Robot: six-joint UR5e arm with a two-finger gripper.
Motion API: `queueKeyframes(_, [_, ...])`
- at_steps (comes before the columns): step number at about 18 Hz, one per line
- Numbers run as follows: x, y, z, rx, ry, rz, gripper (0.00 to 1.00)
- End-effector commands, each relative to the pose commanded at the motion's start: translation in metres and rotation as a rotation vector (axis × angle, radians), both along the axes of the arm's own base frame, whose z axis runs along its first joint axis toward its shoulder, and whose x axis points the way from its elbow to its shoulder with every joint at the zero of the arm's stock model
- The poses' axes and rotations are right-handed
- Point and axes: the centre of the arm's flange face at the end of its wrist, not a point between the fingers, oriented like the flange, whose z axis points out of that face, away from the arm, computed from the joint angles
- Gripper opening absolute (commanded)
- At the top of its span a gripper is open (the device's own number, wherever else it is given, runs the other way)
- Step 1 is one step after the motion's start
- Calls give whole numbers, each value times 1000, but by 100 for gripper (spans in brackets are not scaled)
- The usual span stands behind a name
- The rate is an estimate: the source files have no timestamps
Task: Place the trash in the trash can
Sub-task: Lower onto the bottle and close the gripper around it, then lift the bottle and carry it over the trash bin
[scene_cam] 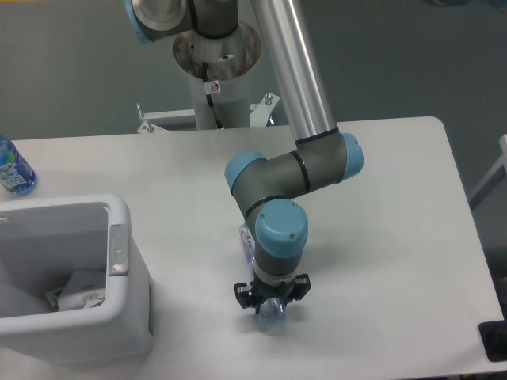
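A flattened clear plastic bottle (248, 242) with a red-blue label lies on the white table, mostly hidden under the arm's wrist. Its lower end (272, 313) pokes out below the gripper. My gripper (272, 302) points straight down over that end, its black fingers (241, 294) spread to either side of the bottle, so it looks open around it. The white trash can (119, 237) stands at the left front, apart from the gripper. A crumpled white-clear wrapper (78, 288) lies inside it.
An upright blue-labelled water bottle (12, 168) stands at the table's far left edge. The robot's base column (215, 71) rises behind the table. A black object (495, 340) sits at the right front corner.
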Motion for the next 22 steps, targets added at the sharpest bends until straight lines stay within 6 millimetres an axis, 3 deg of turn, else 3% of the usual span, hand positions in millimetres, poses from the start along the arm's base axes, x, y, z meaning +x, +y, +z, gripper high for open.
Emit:
queueKeyframes(3, [-9,6,60,77,62,14,55])
queueKeyframes(6, [-29,14,148,257,106,25,55])
queueKeyframes(9, [-51,17,233,489,68,155,55])
queueKeyframes(11, [-52,12,281,574,80,200,55])
queueKeyframes(13, [-41,7,316,646,78,233,55])
queueKeyframes(18, [-12,-7,373,749,90,279,55])
queueKeyframes(20, [13,-2,391,785,65,233,55])
queueKeyframes(22, [38,10,390,788,32,215,55])
